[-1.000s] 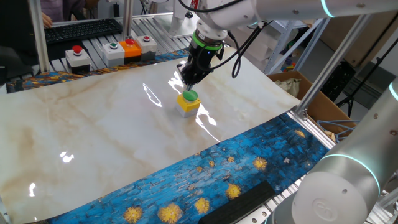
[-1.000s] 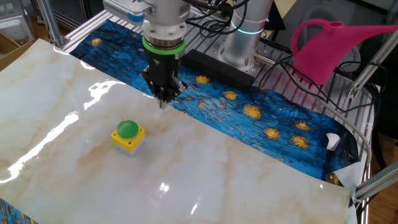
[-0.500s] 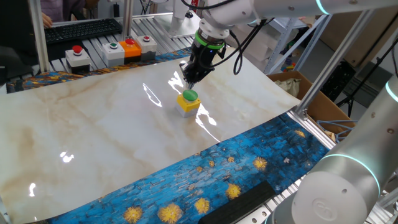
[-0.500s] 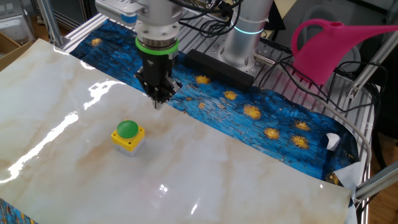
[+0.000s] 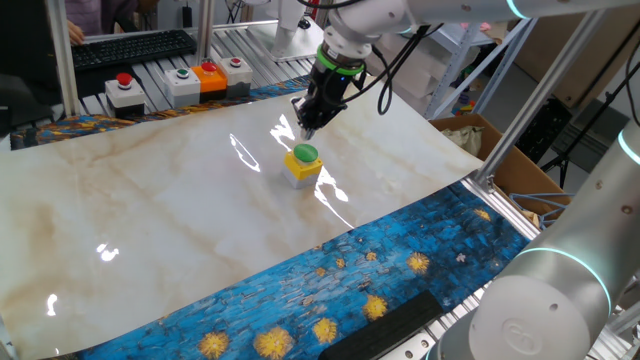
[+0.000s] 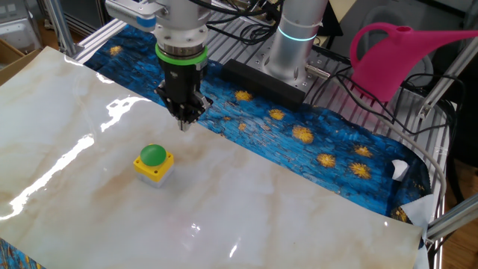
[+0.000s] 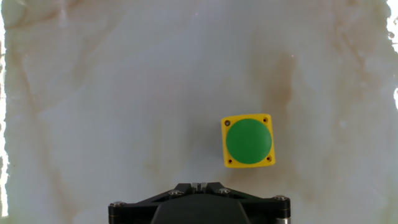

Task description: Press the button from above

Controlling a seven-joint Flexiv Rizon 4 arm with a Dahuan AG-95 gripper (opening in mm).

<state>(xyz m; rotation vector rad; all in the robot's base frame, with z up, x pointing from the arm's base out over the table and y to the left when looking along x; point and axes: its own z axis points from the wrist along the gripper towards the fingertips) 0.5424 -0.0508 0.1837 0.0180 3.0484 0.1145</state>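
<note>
The gripper has moved in the last second toward the upper left of the other fixed view, sideways and a little upward. It hangs in the air, touching nothing; its fingertips look pressed together to one point. The green button in its yellow housing stands upright on the marble worktop, lower left of the gripper and apart from it. In the hand view the button lies right of centre, so I judge that alignment above it is not yet finished.

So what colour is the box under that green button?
Yellow; the housing under the green button shows best in the hand view.
</note>
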